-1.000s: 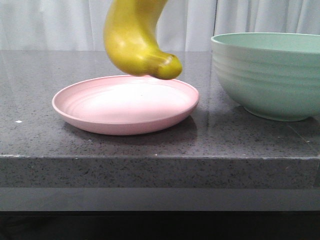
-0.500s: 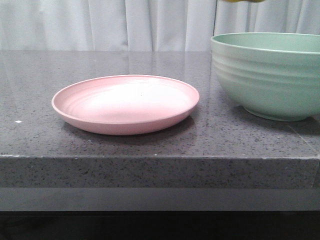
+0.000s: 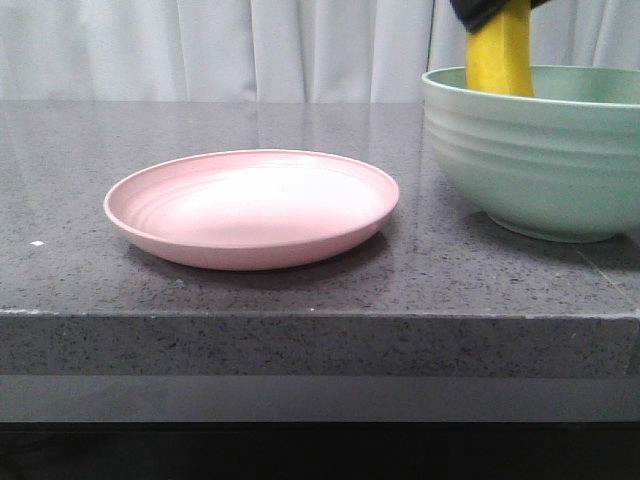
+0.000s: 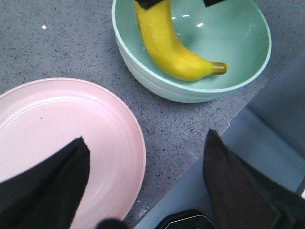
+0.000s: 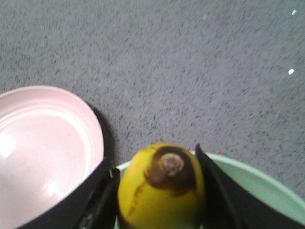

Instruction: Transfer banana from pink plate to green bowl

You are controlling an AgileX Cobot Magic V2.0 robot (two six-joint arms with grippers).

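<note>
inside the green bowl (image 4: 238,57) we see the banana (image 4: 171,47), its stem end low near the far wall while its dark tip is clamped between the closed fingers of our right gripper (image 5: 159,191). half a second ago only a sliver of it showed above the bowl, and a second ago it hung over the pink plate (image 3: 250,208), which now lies bare. our left gripper (image 4: 143,186) hovers wide open above the plate's edge, holding nothing. we judge only the release remains.
</note>
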